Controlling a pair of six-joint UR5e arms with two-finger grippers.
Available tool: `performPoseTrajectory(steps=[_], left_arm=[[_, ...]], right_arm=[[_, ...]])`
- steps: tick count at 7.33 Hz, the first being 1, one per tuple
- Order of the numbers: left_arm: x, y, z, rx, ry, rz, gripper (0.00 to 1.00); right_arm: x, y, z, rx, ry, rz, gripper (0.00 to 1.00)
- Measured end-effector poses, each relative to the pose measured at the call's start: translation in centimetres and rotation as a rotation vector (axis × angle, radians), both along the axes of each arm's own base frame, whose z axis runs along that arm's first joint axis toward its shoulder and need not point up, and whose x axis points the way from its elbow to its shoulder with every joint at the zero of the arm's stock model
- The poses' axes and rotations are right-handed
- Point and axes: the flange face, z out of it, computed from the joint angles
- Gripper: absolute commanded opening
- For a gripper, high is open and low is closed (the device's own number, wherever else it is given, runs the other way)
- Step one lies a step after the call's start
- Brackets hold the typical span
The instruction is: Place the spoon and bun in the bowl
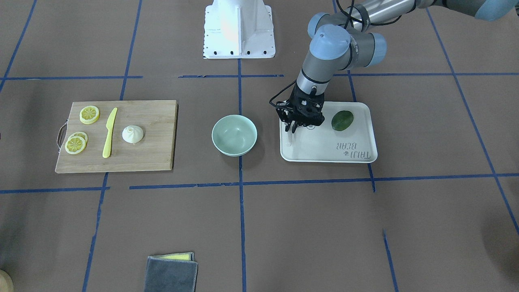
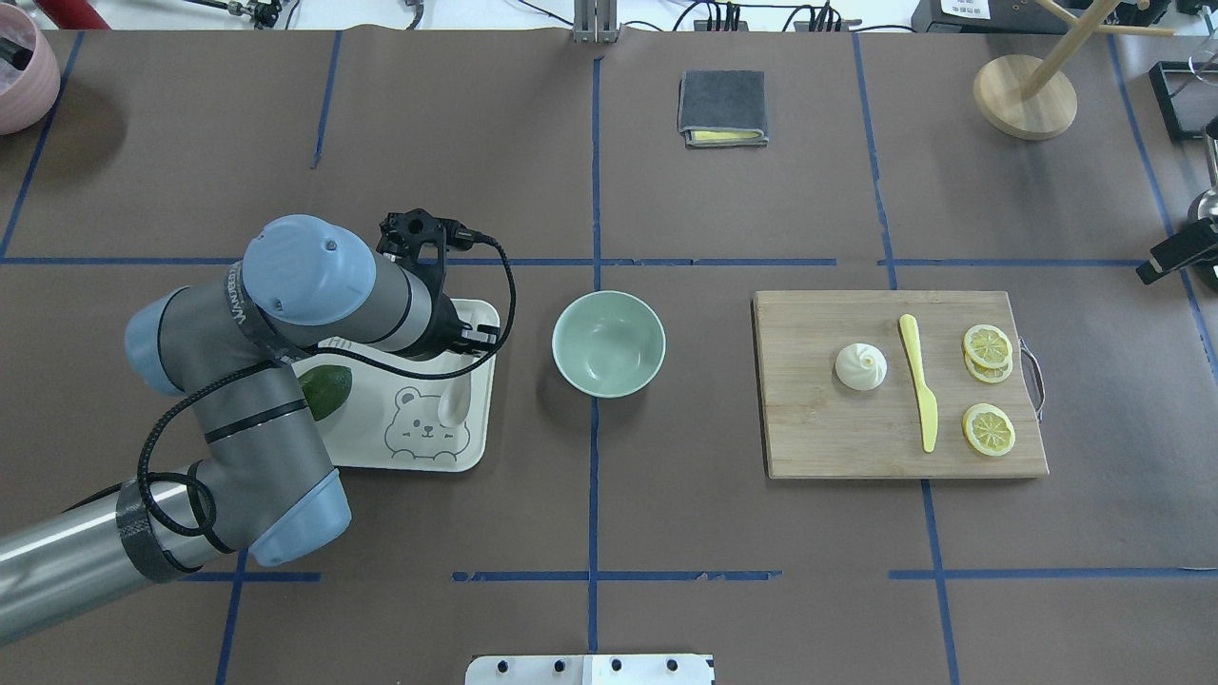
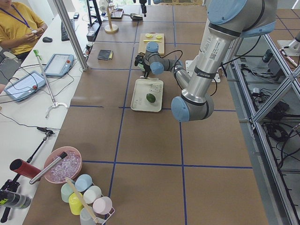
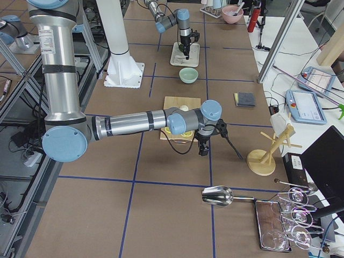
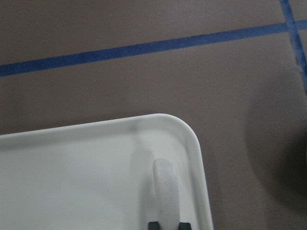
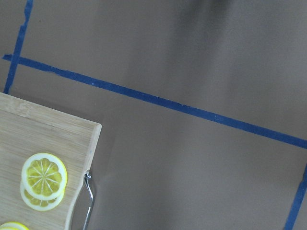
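The off-white spoon (image 1: pixel 289 140) hangs from my left gripper (image 1: pixel 292 129) over the near corner of the white tray (image 1: pixel 324 153). In the left wrist view the spoon (image 5: pixel 165 191) sticks out between the two fingertips, close above the tray (image 5: pixel 192 139). The mint-green bowl (image 1: pixel 234 135) stands empty just beside the tray, also in the overhead view (image 2: pixel 608 342). The white bun (image 1: pixel 133 134) sits on the wooden cutting board (image 1: pixel 154 121). My right gripper (image 4: pixel 202 152) hovers past the board's lemon end; I cannot tell if it is open.
A yellow knife (image 1: pixel 109 132) and lemon slices (image 1: pixel 89 114) lie on the board by the bun. A green avocado-like fruit (image 1: pixel 342 120) lies on the tray. A folded grey cloth (image 2: pixel 722 107) and a wooden stand (image 2: pixel 1025 95) are at the far side.
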Motion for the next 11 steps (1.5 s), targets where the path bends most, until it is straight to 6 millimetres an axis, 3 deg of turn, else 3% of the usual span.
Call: performPoseTrajectory(steps=[1, 3, 4, 5, 7, 8, 9, 11], left_arm=[[0.5, -0.4, -3.4, 0.002, 0.04, -0.012, 0.0], [5.5, -2.8, -10.5, 0.0, 0.08, -0.021, 0.0], [7.6, -3.3, -11.8, 0.001, 0.081, -0.015, 0.53], [8.7, -3.3, -11.7, 0.009, 0.078, -0.019, 0.87], [8.6, -2.4, -10.0, 0.044, 0.085, -0.048, 0.88], [7.2, -2.0, -9.8, 0.06, 0.103, -0.06, 0.88], [5.3, -2.3, -9.6, 0.073, 0.116, -0.078, 0.88], [0.3, -2.5, -6.6, 0.082, 0.113, -0.114, 0.88]], right_arm=[[0.0, 0.0, 0.0, 0.0, 0.0, 0.0, 1.0], [-0.2, 0.1, -0.1, -0.003, -0.015, -0.005, 1.0], [-0.3, 0.1, -0.2, -0.007, -0.029, -0.009, 1.0], [-0.4, 0.1, -0.3, -0.01, -0.037, -0.01, 1.0], [-2.9, 0.2, -2.2, -0.047, -0.053, 0.025, 1.0], [-5.7, 0.5, -3.8, -0.075, -0.077, 0.069, 1.0], [-9.3, 0.9, -5.9, -0.106, -0.112, 0.128, 1.0], [-18.2, 1.7, -11.6, -0.194, -0.164, 0.268, 1.0]])
